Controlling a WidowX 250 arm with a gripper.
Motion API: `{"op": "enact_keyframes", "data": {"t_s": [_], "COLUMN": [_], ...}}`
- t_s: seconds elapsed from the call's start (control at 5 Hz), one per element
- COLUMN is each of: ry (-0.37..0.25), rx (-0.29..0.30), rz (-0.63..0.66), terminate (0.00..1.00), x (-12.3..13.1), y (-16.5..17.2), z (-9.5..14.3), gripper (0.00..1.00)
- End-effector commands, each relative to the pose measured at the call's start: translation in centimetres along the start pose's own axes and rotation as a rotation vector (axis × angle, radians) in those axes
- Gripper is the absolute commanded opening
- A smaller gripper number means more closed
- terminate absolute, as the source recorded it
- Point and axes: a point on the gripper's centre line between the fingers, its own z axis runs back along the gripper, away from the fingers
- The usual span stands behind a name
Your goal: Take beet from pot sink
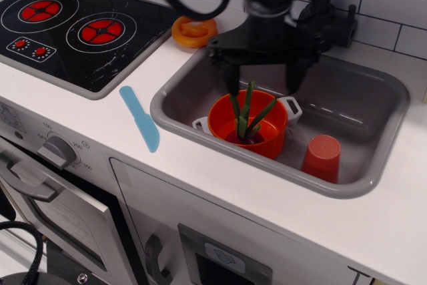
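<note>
The beet point(245, 123) stands in the bright orange pot point(230, 126), its green stalks pointing up and its dark bulb low inside. The pot has white side handles and sits in the grey sink point(179, 91), left of centre. My gripper point(259, 78) hangs just above and behind the pot, wide open and empty, its two black fingers spread to either side of the stalk tips.
An orange-red cup point(322, 157) stands in the sink to the right of the pot. A blue plastic knife point(141, 117) lies on the white counter at left. An orange ring-shaped toy point(193, 32) sits behind the sink. The black stove point(73, 25) is at far left.
</note>
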Motion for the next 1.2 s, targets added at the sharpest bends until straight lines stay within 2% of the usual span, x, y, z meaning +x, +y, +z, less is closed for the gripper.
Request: {"op": "enact_keyframes", "data": {"t_s": [0.0, 0.4, 0.6, 1.0], "ry": [-0.018, -0.030, -0.038, -0.040], "rx": [-0.039, 0.013, 0.010, -0.009], "rz": [-0.060, -0.041, -0.049, -0.045], "terminate": [0.00, 0.00, 0.00, 0.00], "x": [-0.1, -1.0, -1.2, -1.1], "y": [1.2, 0.0, -0.4, -0.6], "z": [0.1, -2.0, -2.4, -2.3], "gripper": [1.00, 1.00, 0.00, 0.00]}}
